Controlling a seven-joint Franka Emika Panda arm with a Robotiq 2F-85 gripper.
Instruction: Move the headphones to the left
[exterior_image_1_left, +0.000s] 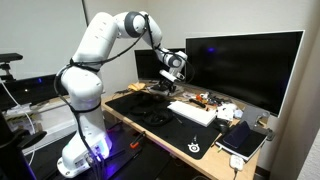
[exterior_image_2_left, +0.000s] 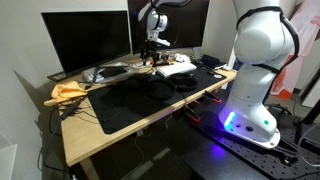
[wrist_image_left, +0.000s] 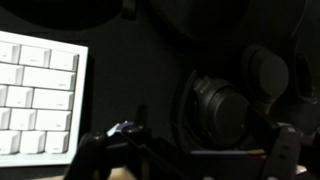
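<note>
The arm reaches out over the middle of the counter (exterior_image_1_left: 125, 118), and the tool (exterior_image_1_left: 168, 80) hangs above the black desk mat (exterior_image_1_left: 170, 130), well clear of it in an exterior view. Down on that mat lie the headphones (exterior_image_1_left: 157, 118), dark humps near the mat's back edge, black on black and hard to pick out. In another exterior view they show as low humps (exterior_image_2_left: 172, 83) on the mat, to the left of the white keyboard (exterior_image_2_left: 178, 65).

From the wrist, the keyboard (wrist_image_left: 35, 95) sits to one side and a round padded ear cup of the headphones (wrist_image_left: 220, 105) fills the dark middle. The tool's two fingers (wrist_image_left: 110, 150) poke in at the bottom of that view, spread apart with nothing between them, so it is released and empty.

Why up high? My read: the tool is lining up over the ear cup before descending, jaws wide so they can straddle the band or cup rim. The headphones lie flat, untouched, not yet shifted. The monitor (exterior_image_1_left: 245, 65) stands along the back edge, out of the way.
</note>
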